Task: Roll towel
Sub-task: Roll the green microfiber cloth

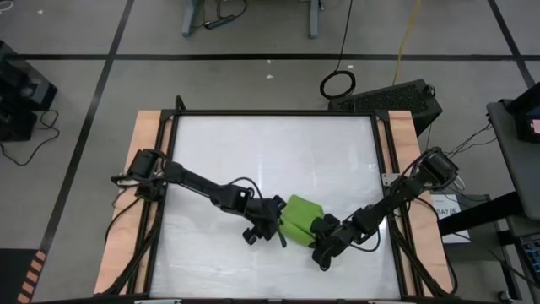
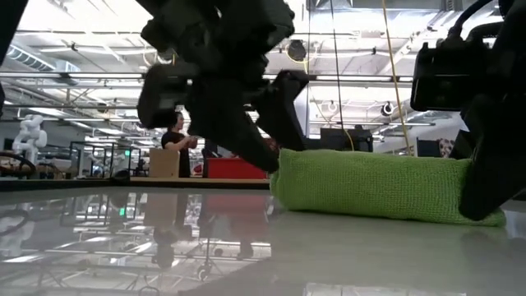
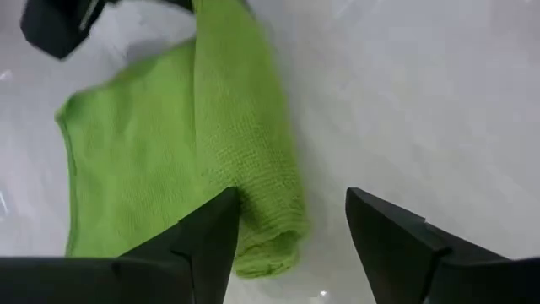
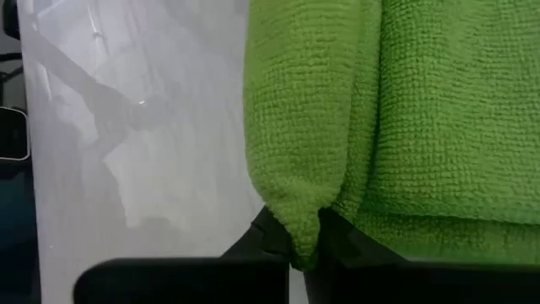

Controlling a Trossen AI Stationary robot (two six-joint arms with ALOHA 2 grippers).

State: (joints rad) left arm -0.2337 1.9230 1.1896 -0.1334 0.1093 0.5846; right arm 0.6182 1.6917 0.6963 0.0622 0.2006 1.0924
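Right jaws pinching towel (image 4: 354, 127) — left agape

White glossy table (image 1: 253, 152) — partly rolled green towel (image 1: 299, 217) on it.

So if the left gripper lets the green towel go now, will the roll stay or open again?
Probably it loosens: the towel is soft terry, partly rolled, with a flat flap. It likely sags if lifted. The shut right gripper pinches one end.

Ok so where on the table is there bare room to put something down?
The whole far half of the table is bare, and so are the near left and near right corners. The near middle is crowded: the towel lies between the open left pincer and the right pincer, shut on the towel's edge.
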